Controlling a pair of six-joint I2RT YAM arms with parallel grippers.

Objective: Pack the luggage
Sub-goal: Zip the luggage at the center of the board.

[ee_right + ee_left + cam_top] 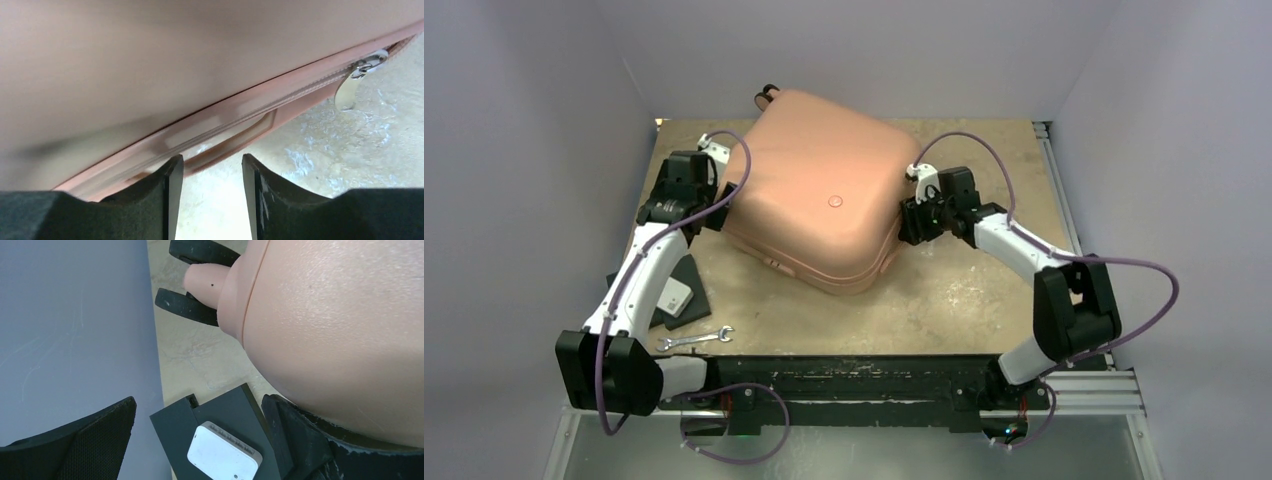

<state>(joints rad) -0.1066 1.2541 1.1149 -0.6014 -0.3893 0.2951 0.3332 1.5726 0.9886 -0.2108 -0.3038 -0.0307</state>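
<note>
I can read no text, brand or number from here. The round badge (pixel 834 201) on the luggage (pixel 804 150) and the marks on the white box (pixel 225 456) are too small.

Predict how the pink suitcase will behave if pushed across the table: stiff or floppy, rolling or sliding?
The luggage is probably stiff: its smooth moulded shell shows no sag. It lies flat, so its wheels seem not to bear on the table; expect sliding, not rolling. The glossy curved shell may be slippery to grip.
</note>
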